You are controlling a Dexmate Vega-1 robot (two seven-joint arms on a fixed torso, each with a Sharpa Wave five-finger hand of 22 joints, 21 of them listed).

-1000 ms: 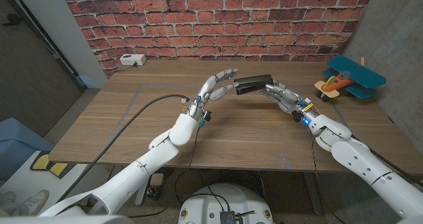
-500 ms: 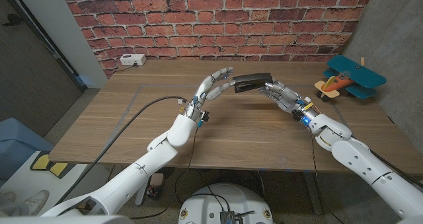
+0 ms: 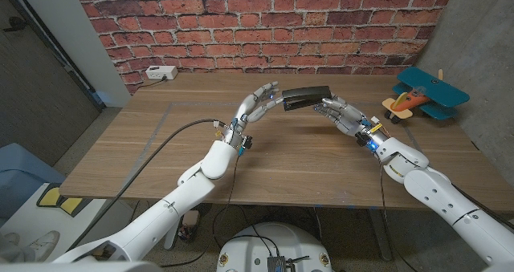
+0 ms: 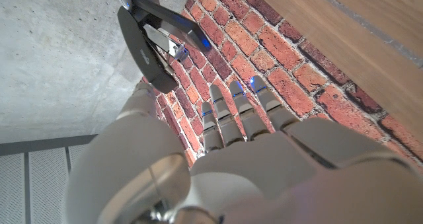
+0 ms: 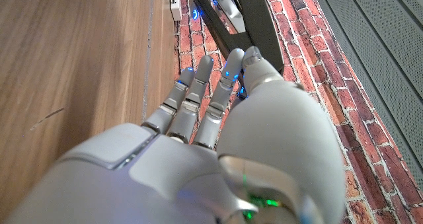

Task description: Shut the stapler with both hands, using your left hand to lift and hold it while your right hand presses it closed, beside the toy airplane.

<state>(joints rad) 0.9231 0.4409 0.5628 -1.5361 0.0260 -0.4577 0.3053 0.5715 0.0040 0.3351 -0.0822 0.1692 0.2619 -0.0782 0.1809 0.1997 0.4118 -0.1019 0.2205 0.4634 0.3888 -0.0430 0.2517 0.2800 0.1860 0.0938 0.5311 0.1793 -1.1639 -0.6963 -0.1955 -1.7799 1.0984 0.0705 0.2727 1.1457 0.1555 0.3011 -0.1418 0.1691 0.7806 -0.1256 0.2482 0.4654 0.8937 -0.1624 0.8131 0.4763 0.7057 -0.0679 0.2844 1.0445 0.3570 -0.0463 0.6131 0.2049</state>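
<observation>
- Head view: stapler (image 3: 306, 98) hangs above the worktop (image 3: 161, 144), well left of the airplane (image 3: 423, 95), a little higher than before.
- Left hand (image 3: 259, 106) thumb is at its end.
- Right hand (image 3: 344, 115) fingers hold the other end, spread; pressing looks next.

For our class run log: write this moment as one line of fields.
stapler: lifted, partly open | left hand: thumb at one end | right hand: holds other end | toy airplane: on table, right
</observation>
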